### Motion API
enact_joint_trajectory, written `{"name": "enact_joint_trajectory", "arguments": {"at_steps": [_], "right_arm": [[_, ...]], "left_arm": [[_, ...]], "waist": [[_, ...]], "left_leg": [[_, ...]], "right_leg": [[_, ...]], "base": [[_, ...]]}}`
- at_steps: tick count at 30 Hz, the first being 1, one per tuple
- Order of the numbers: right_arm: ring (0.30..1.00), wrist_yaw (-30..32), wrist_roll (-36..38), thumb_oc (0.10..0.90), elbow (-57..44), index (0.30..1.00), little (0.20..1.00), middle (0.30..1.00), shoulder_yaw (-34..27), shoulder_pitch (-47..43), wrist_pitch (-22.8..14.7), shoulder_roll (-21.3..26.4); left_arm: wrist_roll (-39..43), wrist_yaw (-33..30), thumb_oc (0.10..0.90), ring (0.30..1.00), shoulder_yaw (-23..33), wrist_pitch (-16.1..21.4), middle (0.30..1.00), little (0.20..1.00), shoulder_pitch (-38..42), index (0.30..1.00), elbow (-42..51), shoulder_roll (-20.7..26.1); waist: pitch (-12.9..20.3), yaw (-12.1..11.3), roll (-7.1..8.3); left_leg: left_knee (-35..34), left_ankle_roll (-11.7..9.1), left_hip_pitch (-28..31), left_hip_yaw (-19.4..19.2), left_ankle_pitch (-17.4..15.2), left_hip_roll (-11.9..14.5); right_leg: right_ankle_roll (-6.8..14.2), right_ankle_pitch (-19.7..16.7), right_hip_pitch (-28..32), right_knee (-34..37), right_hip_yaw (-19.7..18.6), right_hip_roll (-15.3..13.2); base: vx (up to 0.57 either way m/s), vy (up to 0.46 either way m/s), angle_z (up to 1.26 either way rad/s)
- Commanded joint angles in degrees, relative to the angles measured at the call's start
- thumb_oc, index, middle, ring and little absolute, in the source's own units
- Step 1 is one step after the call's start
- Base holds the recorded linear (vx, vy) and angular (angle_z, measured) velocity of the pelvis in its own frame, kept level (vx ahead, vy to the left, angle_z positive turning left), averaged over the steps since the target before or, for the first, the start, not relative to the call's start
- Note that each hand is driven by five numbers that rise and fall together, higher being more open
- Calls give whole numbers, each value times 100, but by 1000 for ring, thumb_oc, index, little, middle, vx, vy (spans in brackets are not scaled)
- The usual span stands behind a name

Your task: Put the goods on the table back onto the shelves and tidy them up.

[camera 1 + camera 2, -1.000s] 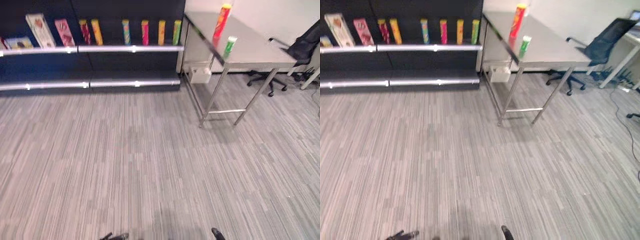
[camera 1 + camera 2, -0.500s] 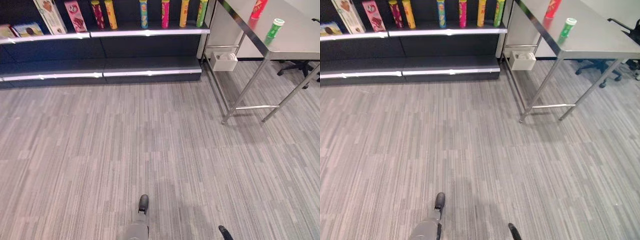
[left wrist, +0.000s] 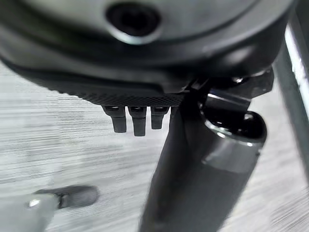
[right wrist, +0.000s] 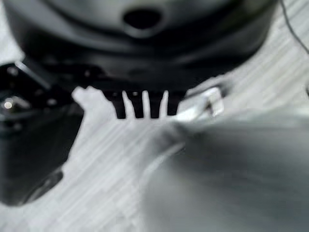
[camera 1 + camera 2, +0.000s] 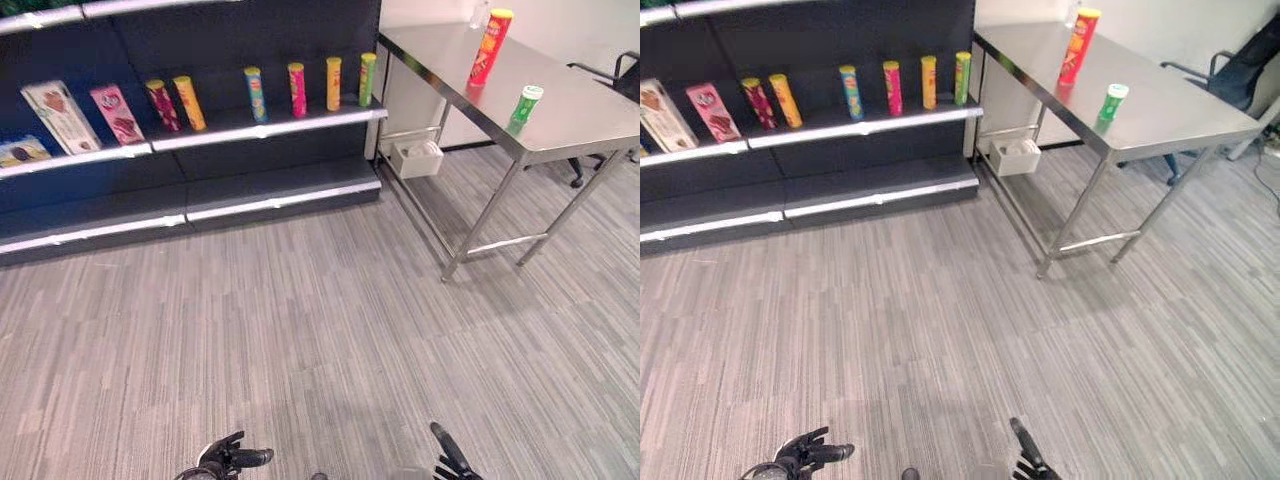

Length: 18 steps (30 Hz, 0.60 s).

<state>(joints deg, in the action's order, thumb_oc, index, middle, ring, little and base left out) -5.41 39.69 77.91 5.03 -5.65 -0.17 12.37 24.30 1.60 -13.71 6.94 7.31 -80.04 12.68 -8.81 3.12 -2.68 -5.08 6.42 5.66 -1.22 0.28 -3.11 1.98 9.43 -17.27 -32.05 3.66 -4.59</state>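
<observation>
- Left hand (image 5: 228, 458) low at 7 o'clock, fingers spread, empty.
- Right hand (image 5: 448, 458) at 5 o'clock, fingers straight, empty.
- Red can (image 5: 489, 46) and green can (image 5: 524, 103) upright on table (image 5: 580, 120) at 2 o'clock.

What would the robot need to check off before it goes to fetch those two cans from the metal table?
1. Goods left on the steel table: a tall red and yellow can and a short green can, both upright: ok.
2. Left robot hand free: fingers spread, holding nothing: ok.
3. Right robot hand free: fingers straight, holding nothing: ok.
4. Within reach of the table: it stands far off across the grey striped carpet: not ok.
5. Room on the dark shelf: gaps between the row of upright cans: ok.
6. Weight of the cans: cannot tell.
</observation>
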Motion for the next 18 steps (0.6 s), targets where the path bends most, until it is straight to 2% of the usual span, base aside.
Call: {"name": "enact_joint_trajectory", "arguments": {"at_steps": [1, 2, 3, 5, 6, 7, 9, 10, 11, 13, 14, 15, 17, 18], "right_arm": [[900, 51, -142, 800, 354, 900, 900, 900, 93, 18, -25, -66], [900, 66, -234, 800, 470, 900, 900, 900, 137, 46, 45, -127], [900, 99, -317, 800, 494, 900, 900, 900, 138, 81, 31, -189], [900, 89, -276, 800, 622, 900, 900, 900, 15, 174, 57, -196], [900, 56, -134, 800, 750, 900, 900, 900, -76, 255, 87, -183], [900, 53, -133, 800, 751, 900, 900, 900, -74, 258, 86, -181], [900, 31, -40, 800, 829, 900, 900, 900, -160, 287, 122, -136], [900, 55, 30, 800, 844, 900, 900, 900, -173, 252, 107, -109], [900, 44, 72, 800, 688, 900, 900, 900, -108, 176, 42, -64], [900, 34, 81, 800, 474, 900, 900, 900, -15, 95, -24, -57], [900, 36, 45, 800, 329, 900, 900, 900, 36, 76, -61, -55], [900, 38, 44, 800, 325, 900, 900, 900, 36, 80, -60, -54], [900, 74, -31, 800, 13, 900, 900, 900, 216, -16, -125, -59], [900, 97, -71, 800, -130, 900, 900, 900, 319, -66, -162, -53]], "left_arm": [[-343, 52, 800, 900, 88, -65, 900, 900, -7, 900, -189, -32], [-416, -69, 800, 900, 34, -37, 900, 900, 297, 900, -252, -192], [-504, 42, 800, 900, -55, -101, 900, 900, 138, 900, -211, -417], [-511, 99, 800, 900, -54, -70, 900, 900, -101, 900, -266, -639], [-553, 180, 800, 900, -9, -82, 900, 900, -255, 900, -379, -765], [-553, 181, 800, 900, -10, -80, 900, 900, -259, 900, -380, -767], [-387, 199, 800, 900, 102, -101, 900, 900, -339, 900, -441, -766], [-292, 178, 800, 900, 173, -118, 900, 900, -342, 900, -474, -719], [-447, 127, 800, 900, 96, -107, 900, 900, -354, 900, -474, -662], [-778, 90, 800, 900, -76, -88, 900, 900, -358, 900, -429, -622], [-981, 70, 800, 900, -198, -82, 900, 900, -353, 900, -411, -615], [-983, 69, 800, 900, -199, -82, 900, 900, -355, 900, -410, -616], [-1220, 32, 800, 900, -388, -112, 900, 900, -341, 900, -327, -596], [-1270, 9, 800, 900, -453, -126, 900, 900, -315, 900, -260, -593]], "waist": [[-186, 201, 310], [-130, 468, 464], [-110, 509, 559], [-71, 573, 555], [105, 540, 557], [106, 540, 550], [219, 535, 434], [243, 485, 395], [347, 416, 304], [432, 370, 241], [476, 384, 212], [475, 386, 208], [442, 363, 211], [395, 342, 268]], "left_leg": [[8, -509, -22, 12, -278, -176], [8, -538, 412, 6, -624, -278], [8, -558, 532, 9, -719, -325], [8, -571, 752, 143, -869, -278], [8, -526, 931, 333, -1059, -298], [8, -527, 937, 333, -1066, -291], [8, -590, 1152, 545, -1124, -118], [8, -595, 1152, 576, -1029, -76], [323, -709, 1076, 617, -699, 0], [669, -866, 1025, 595, -498, 56], [897, -1012, 983, 568, -329, 100], [906, -1014, 982, 570, -336, 105], [1975, -1470, 514, 397, 166, 127], [2540, -1609, 239, 341, 385, 80]], "right_leg": [[297, -1264, 352, 1980, 293, 82], [486, -1659, 214, 2914, 493, 271], [567, -1800, 100, 3227, 735, 253], [559, -1928, 93, 3566, 926, 286], [379, -1886, 357, 3705, 771, 399], [378, -1881, 363, 3705, 773, 406], [281, -1899, 548, 3704, 482, 603], [244, -1887, 617, 3705, 501, 603], [179, -1903, 794, 3705, 495, 647], [120, -1832, 952, 3705, 560, 671], [78, -1781, 1049, 3705, 557, 680], [77, -1778, 1052, 3705, 561, 684], [-34, -1575, 1318, 3705, 515, 683], [-73, -1498, 1422, 3705, 444, 652]], "base": [[650, -65, -5], [693, -92, -6], [664, -111, -8], [507, -147, 34], [445, -133, 62], [446, -149, 57], [365, -134, 41], [479, -199, 40], [417, -182, 23], [399, -151, 10], [227, -82, 5], [203, -85, 8], [168, -82, 7], [199, -102, 2]]}}
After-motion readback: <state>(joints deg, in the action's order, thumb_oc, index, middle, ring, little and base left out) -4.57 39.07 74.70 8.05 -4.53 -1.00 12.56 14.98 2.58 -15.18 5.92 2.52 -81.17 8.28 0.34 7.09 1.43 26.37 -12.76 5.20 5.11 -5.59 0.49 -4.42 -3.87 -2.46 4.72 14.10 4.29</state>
